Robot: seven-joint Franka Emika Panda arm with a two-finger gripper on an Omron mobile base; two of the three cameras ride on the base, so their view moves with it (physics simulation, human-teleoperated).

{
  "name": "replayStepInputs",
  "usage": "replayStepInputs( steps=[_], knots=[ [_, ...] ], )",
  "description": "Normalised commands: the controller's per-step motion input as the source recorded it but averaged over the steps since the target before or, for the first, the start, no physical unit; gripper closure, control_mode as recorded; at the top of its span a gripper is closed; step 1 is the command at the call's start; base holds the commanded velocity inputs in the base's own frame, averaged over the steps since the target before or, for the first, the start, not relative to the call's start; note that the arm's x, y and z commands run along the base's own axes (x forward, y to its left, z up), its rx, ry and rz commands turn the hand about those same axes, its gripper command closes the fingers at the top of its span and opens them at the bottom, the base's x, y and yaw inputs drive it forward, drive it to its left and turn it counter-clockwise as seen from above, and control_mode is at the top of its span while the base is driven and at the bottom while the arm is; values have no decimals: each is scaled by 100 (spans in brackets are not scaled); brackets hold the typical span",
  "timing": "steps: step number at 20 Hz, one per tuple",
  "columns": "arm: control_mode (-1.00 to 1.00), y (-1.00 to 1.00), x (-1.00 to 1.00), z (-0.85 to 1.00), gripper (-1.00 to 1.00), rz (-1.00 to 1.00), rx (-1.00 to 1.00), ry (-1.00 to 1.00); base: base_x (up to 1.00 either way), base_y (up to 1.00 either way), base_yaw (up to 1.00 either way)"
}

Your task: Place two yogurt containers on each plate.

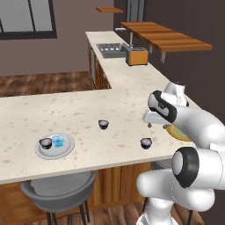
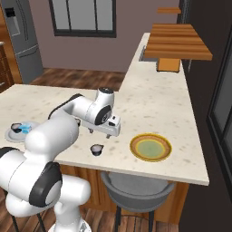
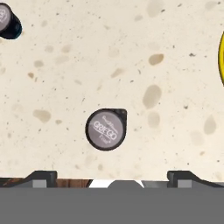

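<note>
Below the hand, on the speckled counter (image 1: 66, 110), a dark cup (image 3: 106, 129) stands upright near the front edge; seen from the hand it lies between the two fingertips but ahead of them, a little toward the left-hand tip, so the gripper (image 3: 112, 175) is above it and not yet around it; the jaws are spread wide and hold nothing. From the base the same cup (image 1: 146, 143) sits just in front of the gripper (image 1: 154, 117), with the yellow plate (image 2: 151, 147) near on its right and bare. A second dark cup (image 1: 103, 124) stands alone further along the counter, well apart. The grey plate (image 1: 66, 149) at the far left carries a dark cup (image 1: 45, 143) and the blue cup (image 1: 58, 140) side by side, so that plate looks finished. Being round, the cup has no long axis to match; my guess is the move turns on shifting slightly toward it, then descending.
</note>
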Motion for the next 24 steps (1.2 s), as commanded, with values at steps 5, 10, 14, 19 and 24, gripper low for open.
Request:
replayStepInputs(
  steps=[5, 10, 14, 19, 24],
  knots=[
    [100, 0, 0, 0, -100, 0, 0, 0, 0, 0, 0],
    [-100, 0, 0, 0, -100, 0, 0, 0, 0, 0, 0],
    [-100, 0, 0, 0, -100, 0, 0, 0, 0, 0, 0],
    [-100, 6, -4, -9, -100, 0, 5, 8, 0, 0, 0],
    [-100, 61, 8, -25, -100, -7, 2, 19, 0, 0, 0]
  ],
)
